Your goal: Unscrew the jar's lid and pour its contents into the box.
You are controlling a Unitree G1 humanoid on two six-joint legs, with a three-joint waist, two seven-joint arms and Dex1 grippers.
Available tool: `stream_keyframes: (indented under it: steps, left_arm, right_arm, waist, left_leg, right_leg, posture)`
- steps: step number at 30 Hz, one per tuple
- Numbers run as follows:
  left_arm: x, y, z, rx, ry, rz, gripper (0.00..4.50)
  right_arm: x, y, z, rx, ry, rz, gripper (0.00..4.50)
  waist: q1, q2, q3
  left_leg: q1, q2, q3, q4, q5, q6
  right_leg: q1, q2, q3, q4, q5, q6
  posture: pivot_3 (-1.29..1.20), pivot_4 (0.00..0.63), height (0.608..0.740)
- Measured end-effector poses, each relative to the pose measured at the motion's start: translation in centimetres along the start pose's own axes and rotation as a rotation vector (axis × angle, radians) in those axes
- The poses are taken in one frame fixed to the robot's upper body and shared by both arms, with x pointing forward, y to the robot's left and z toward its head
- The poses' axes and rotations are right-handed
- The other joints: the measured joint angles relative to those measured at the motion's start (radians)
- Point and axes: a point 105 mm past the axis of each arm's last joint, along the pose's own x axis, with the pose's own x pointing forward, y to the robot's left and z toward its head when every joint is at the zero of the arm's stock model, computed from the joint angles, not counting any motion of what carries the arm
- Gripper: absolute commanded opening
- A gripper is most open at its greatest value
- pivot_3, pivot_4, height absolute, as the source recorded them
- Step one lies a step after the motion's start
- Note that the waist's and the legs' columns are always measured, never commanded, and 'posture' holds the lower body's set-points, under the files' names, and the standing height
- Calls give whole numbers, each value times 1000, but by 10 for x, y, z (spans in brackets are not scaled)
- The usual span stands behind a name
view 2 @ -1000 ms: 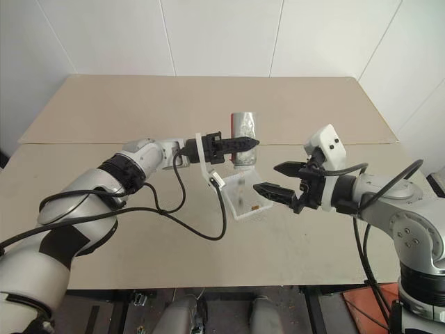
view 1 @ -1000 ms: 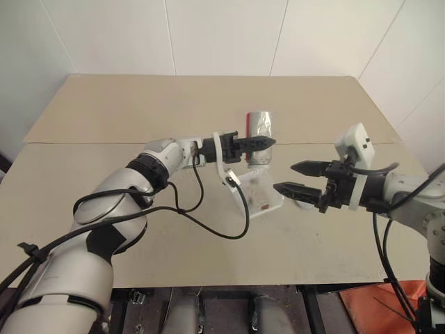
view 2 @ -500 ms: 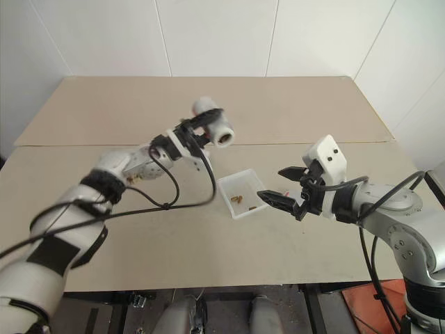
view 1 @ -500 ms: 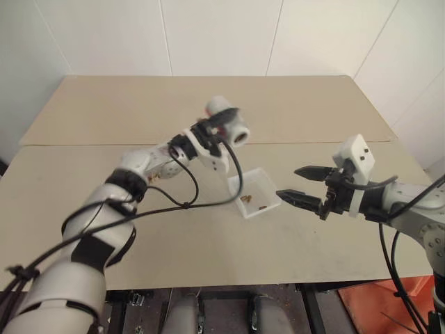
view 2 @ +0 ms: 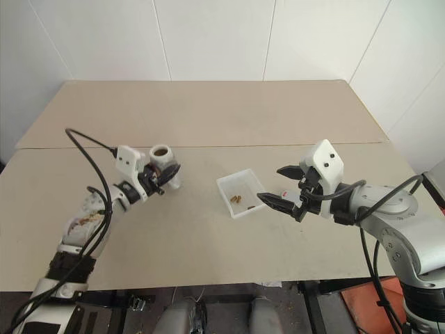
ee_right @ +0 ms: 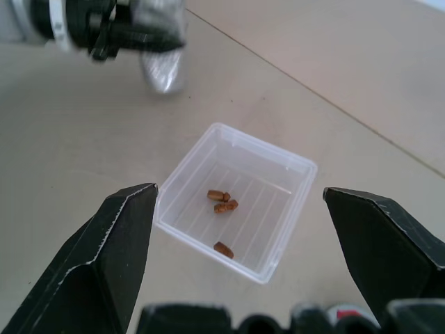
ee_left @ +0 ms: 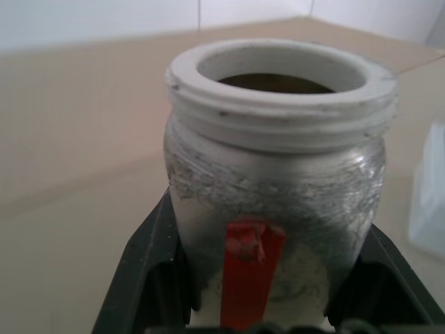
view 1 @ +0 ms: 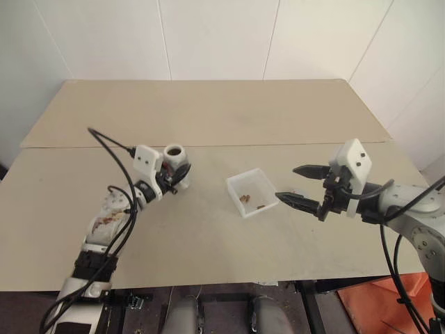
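Observation:
The jar (view 1: 175,154) stands upright with its dark mouth open, left of the box, and my left gripper (view 1: 178,175) is shut around its lower body; a red mark shows on its side (ee_left: 245,275). I cannot tell whether it rests on the table. The clear box (view 1: 252,193) lies at mid-table with the contents (ee_right: 221,202), three small brown pieces, inside it. My right gripper (view 1: 286,183) hovers open just right of the box, its fingers pointing at it. The lid (view 2: 284,194) lies on the table under that gripper, mostly hidden behind a finger.
The tan table (view 1: 208,111) runs wide behind and to both sides, with a seam across its middle. White walls close in at the back. The near table edge is just below both arms.
My left arm has swung the jar from above the box away to the left and down, turning it upright. The right gripper has stayed by the box, open, and rolled a little.

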Motion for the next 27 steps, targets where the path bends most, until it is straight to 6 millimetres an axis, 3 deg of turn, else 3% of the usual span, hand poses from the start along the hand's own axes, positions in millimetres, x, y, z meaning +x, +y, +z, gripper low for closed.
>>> stream_keyframes:
  steps: [3, 11, 18, 23, 27]
  left_arm:
    - [1, -4, -1, -1, -21, 5, 1934]
    - [-8, -12, -22, 127, -44, 38, 4486]
    - [-28, -10, -32, 187, -27, 44, 4486]
    - [-68, -9, -17, 236, -12, 9, 4486]
    - [-117, -3, 10, 268, 53, -137, 4486]
  right_arm:
    - [0, 0, 0, 2, -1, 7, 4447]
    - [0, 3, 0, 3, -3, 33, 4500]
    - [-1, 4, -4, 16, 5, 39, 4500]
    - [-12, -5, -15, 48, 41, 10, 4500]
    - [-24, -15, -37, 75, 78, -53, 4500]
  waist:
    - [9, 0, 0]
    - [6, 0, 0]
    - [7, 0, 0]
    - [6, 0, 0]
    - [3, 0, -1]
  left_leg:
    - [2, -1, 0, 0, 0, -1]
    - [1, 0, 0, 0, 0, -1]
    - [1, 1, 0, 0, 0, 0]
    - [1, 2, 0, -1, 0, 0]
    - [2, 3, 1, -4, 0, -1]
  right_leg:
    - [1, 0, 0, 1, 1, -1]
    - [0, 0, 1, 0, 1, -1]
    - [-1, 0, 1, 0, 1, -2]
    - [-1, -1, 1, 0, 1, -2]
    - [-2, 0, 1, 0, 0, -3]
  posture:
    - [0, 150, 740]
    - [0, 150, 740]
    - [0, 150, 740]
    - [0, 150, 740]
    - [0, 150, 740]
